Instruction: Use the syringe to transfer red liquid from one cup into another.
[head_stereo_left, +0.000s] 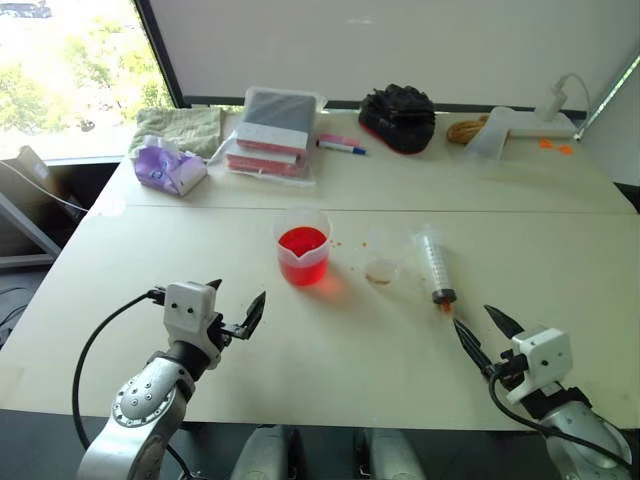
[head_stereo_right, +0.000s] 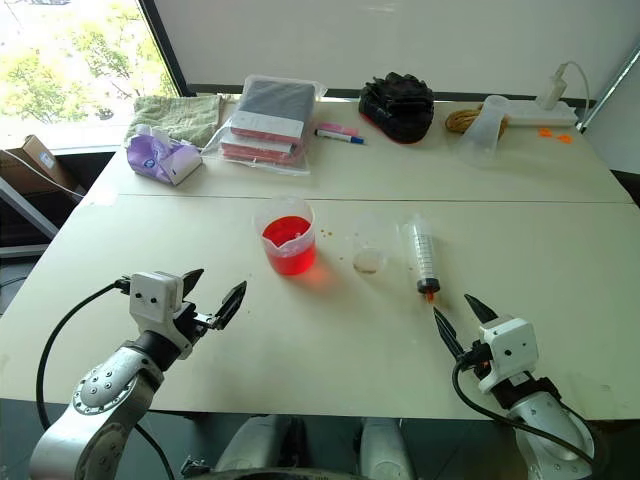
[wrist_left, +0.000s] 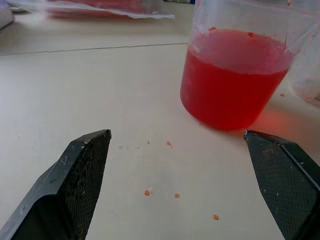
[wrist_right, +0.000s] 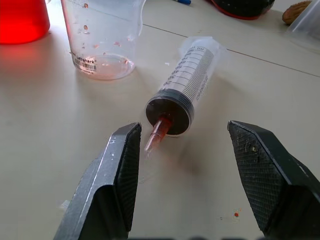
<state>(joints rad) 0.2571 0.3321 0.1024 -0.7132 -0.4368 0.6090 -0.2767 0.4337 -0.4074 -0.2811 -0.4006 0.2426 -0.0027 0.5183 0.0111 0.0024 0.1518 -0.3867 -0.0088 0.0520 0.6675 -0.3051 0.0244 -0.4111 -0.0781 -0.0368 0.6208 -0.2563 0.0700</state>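
My arms: silver metal forearm (head_stereo_left: 140, 400), white boxy wrist housings, black looped cables; left gripper (head_stereo_left: 236, 308) and right gripper (head_stereo_left: 484, 332) with black textured pointed fingers (wrist_left: 82, 170).

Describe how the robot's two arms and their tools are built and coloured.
Both arms are silver-grey metal with round, bolt-ringed joints and a black cable looping alongside. Each ends in a white boxy wrist block bearing the left tool and right tool, each with two black pointed fingers with cross-hatched inner pads.

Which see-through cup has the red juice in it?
The wider cup with the spout, nearer the left gripper. The smaller plain cup beside it is almost empty.
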